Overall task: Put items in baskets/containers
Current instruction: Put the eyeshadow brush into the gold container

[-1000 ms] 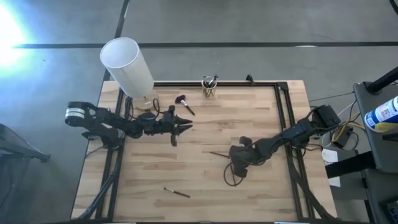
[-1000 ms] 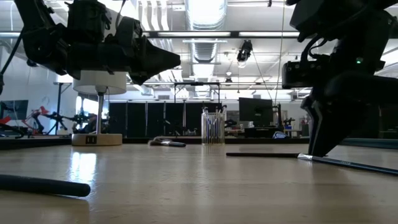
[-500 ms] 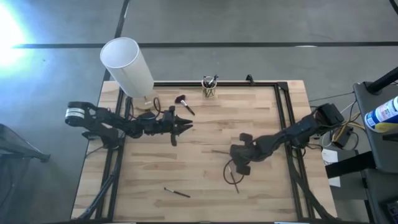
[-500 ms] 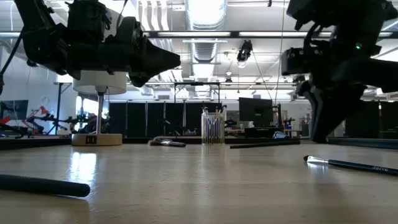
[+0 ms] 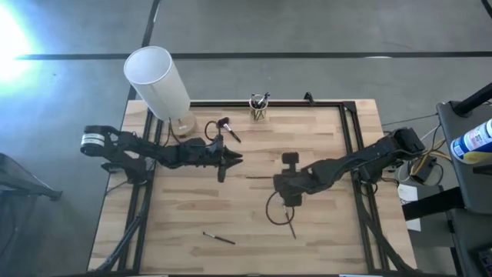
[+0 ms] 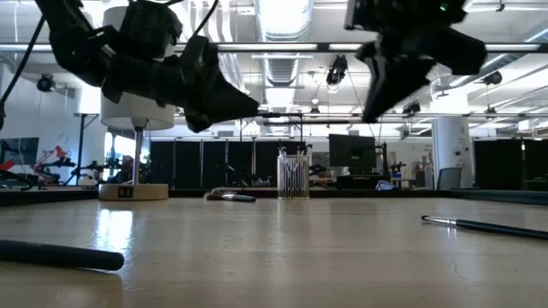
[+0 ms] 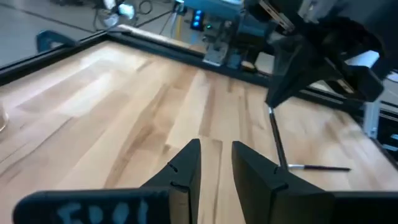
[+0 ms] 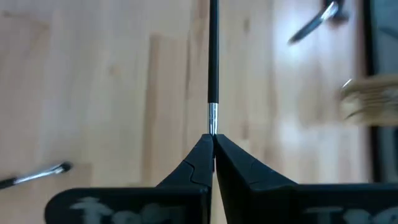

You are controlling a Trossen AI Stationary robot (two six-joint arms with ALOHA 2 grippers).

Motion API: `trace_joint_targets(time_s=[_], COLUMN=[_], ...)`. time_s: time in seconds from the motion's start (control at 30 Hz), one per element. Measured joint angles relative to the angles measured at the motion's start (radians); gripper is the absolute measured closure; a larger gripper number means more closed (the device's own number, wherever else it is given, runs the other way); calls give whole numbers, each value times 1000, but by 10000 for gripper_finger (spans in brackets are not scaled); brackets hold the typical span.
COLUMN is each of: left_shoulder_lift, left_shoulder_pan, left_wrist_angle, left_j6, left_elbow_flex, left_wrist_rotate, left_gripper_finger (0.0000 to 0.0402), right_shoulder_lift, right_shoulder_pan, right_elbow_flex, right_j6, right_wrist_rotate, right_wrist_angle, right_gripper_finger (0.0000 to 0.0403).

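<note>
My right gripper (image 5: 278,179) hangs above the table's middle, shut on a thin dark brush (image 5: 260,178) that sticks out toward the left arm. My left gripper (image 5: 237,158) hovers just left of that brush, its fingers a narrow gap apart (image 7: 216,163) and holding nothing. The clear glass cup (image 5: 260,110) stands by the far edge with several brushes upright in it. A bushy-headed brush (image 5: 227,128) lies flat left of the cup. One thin brush (image 5: 218,238) lies near the near edge, another (image 5: 290,225) under the right arm. My right gripper pinches the brush between its two fingers at the silver ferrule (image 8: 212,124); the head end is hidden between the fingers. The dark shaft (image 8: 213,62) runs straight out beyond the fingertips, along them, pointing toward the table's left. The brush is lifted clear of the table.
A tall white cylinder (image 5: 157,78) on a round base stands at the far left corner. A black frame rail (image 5: 350,131) edges the wooden top. Bare wood lies between the grippers and the cup.
My right gripper has risen from the tabletop and moved toward the far left, carrying the brush up off the wood; the brush now hangs clear. A second brush stayed on the table where the gripper was. My left gripper has edged right toward the right gripper and tipped down.
</note>
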Motion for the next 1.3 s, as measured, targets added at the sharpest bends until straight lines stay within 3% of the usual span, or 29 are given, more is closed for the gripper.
trace_joint_targets(time_s=[0.2, 0.63, 0.97, 1.3], left_shoulder_lift=[0, 4, 4, 4], left_shoulder_pan=[-8, -54, -54, -54], left_wrist_angle=[-23, -361, -459, -461], left_j6=[5, -6, -12, 14], left_elbow_flex=[17, 155, 165, 165], left_wrist_rotate=[68, 109, 65, 50], left_gripper_finger=[319, 319, 319, 319], right_shoulder_lift=[58, 292, 363, 362], right_shoulder_pan=[-22, -34, -34, -25], right_elbow_flex=[103, 362, 473, 479], right_j6=[-194, -465, -521, -524], right_wrist_rotate=[69, 312, 331, 332], right_wrist_angle=[-80, -205, -234, -256], right_gripper_finger=[393, 392, 392, 392])
